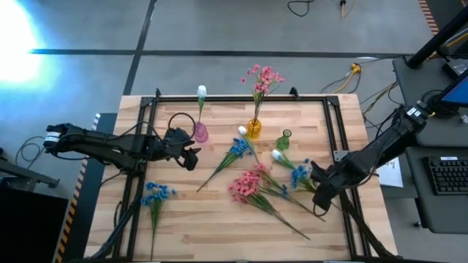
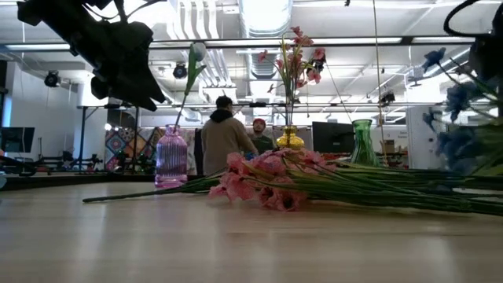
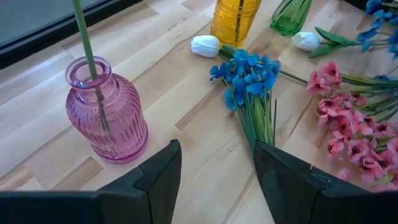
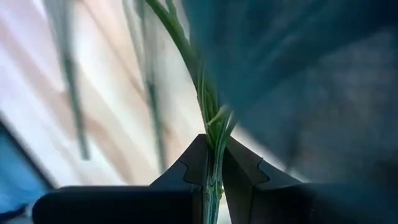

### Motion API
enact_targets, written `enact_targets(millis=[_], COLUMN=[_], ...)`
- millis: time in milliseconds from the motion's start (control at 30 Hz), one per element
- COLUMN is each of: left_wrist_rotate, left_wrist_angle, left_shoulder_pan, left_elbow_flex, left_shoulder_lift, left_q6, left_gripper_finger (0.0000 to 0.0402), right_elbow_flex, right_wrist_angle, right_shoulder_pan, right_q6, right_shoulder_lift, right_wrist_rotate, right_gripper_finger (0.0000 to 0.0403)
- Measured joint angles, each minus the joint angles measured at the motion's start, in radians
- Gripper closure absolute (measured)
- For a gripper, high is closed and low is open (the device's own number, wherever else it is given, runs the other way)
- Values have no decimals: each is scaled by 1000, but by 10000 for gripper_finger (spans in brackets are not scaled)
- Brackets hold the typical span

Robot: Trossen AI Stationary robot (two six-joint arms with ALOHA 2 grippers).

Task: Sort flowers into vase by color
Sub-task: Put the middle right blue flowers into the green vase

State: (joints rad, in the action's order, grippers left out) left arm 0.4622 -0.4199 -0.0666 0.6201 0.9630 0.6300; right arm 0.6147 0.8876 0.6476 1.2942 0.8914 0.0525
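On the wooden bench (image 1: 219, 226) the right gripper (image 1: 319, 191) sits low near the right side, its fingers (image 4: 239, 171) pinched shut on the thin green stems of a blue flower (image 1: 300, 175), whose blossoms lie just beside the gripper. The left gripper (image 1: 191, 157) hovers beside the pink vase (image 1: 200, 132), its fingers (image 3: 161, 174) spread apart with nothing between them. The pink vase holds one white bud (image 1: 201, 91) on a tall stem. The yellow vase (image 1: 254, 128) behind the middle of the bench holds a pink flower (image 1: 263, 77) standing upright. The green vase (image 1: 283, 139) stands just right of it, and there is nothing in it. Loose flowers lie on the bench: a blue one (image 1: 238, 148) near the yellow vase, two white buds (image 3: 205, 45) close to it, a heap of pink flowers (image 1: 248, 185) in the middle, and another blue flower (image 1: 156, 193) alone at the left front. In the low view two people (image 2: 224, 134) stand in the room beyond the bench.
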Motion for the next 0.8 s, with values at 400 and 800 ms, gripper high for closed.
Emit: enact_targets(millis=[400,800], left_wrist_rotate=[0,0], left_wrist_angle=[26,28], left_shoulder_pan=[0,0], left_elbow_flex=[15,27], left_shoulder_lift=[0,0], left_q6=[5,5], left_gripper_finger=[214,214], right_elbow_flex=[1,1], right_wrist_angle=[-42,-480], right_shoulder_pan=[-9,-13], right_q6=[8,-585], right_shoulder_lift=[-217,-303], right_wrist_rotate=[-185,-591], right_gripper_finger=[376,376])
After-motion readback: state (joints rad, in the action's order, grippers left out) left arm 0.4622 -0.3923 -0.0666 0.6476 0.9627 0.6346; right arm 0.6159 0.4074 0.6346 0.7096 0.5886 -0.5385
